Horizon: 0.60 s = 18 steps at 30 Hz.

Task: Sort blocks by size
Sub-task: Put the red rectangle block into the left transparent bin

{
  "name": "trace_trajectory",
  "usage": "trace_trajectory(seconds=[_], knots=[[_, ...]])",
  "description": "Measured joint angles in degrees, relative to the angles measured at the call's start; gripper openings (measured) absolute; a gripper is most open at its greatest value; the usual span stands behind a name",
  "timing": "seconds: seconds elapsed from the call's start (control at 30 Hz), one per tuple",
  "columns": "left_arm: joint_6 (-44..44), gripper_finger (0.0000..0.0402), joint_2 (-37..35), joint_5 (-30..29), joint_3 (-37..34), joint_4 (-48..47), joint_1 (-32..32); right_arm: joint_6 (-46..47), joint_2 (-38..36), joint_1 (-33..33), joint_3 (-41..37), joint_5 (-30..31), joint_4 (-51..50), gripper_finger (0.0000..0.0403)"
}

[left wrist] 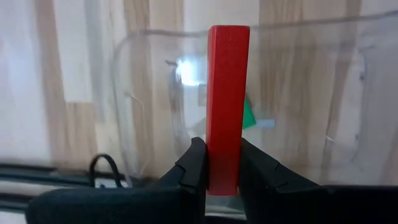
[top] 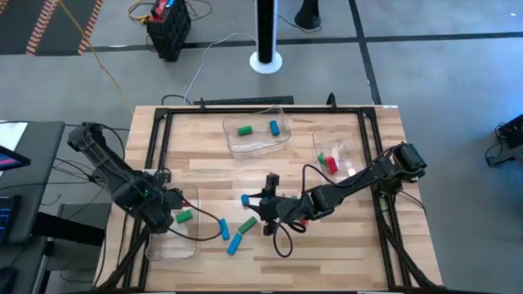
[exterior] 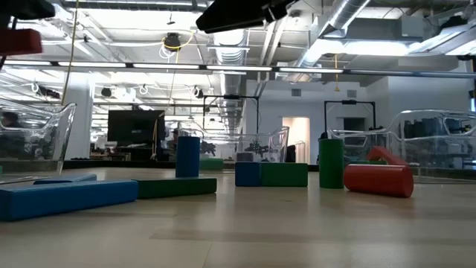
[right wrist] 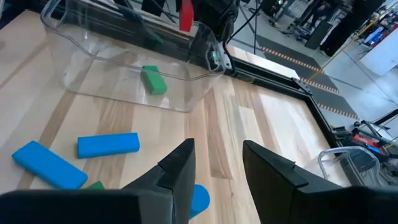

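A long red block (left wrist: 227, 93) is held by my left gripper (left wrist: 222, 155), which hangs over the clear tray (top: 167, 238) at the table's near left. One green block (top: 183, 216) lies in that tray. My right gripper (right wrist: 214, 168) stands open above the table's middle (top: 265, 200), with nothing between its fingers. Below and around it lie loose blocks: two blue bars (right wrist: 107, 144) (right wrist: 48, 165), a green bar (top: 248, 223), a small blue one (top: 245, 198) and a red cylinder (exterior: 378, 180). My left gripper pinches the red block between its two fingers, on the two long sides near one end (left wrist: 222, 177). The fingers come from above, pointing steeply down, and lie along the block. The block sticks out past the fingertips, lifted clear above the tray.
A clear tray (top: 282, 143) at the far middle holds a green block (top: 244, 130) and a blue one (top: 274, 126). Another tray (top: 347, 155) at the right holds a red block (top: 331, 163) and a green one (top: 322, 157). A black frame (top: 372, 122) rims the table.
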Motion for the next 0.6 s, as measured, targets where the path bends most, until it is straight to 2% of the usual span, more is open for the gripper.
trace_trajectory(seconds=[0.27,0.6], knots=[[-5.8,0.0061,0.0,5.2,-7.7,0.8,-2.1,0.6,0.0,0.5,0.0,0.0,-1.8,0.0166],[-5.7,0.0066,0.0,6.0,-13.2,8.5,-2.4,1.7,0.0,0.4,0.0,-0.1,-2.7,0.0166]])
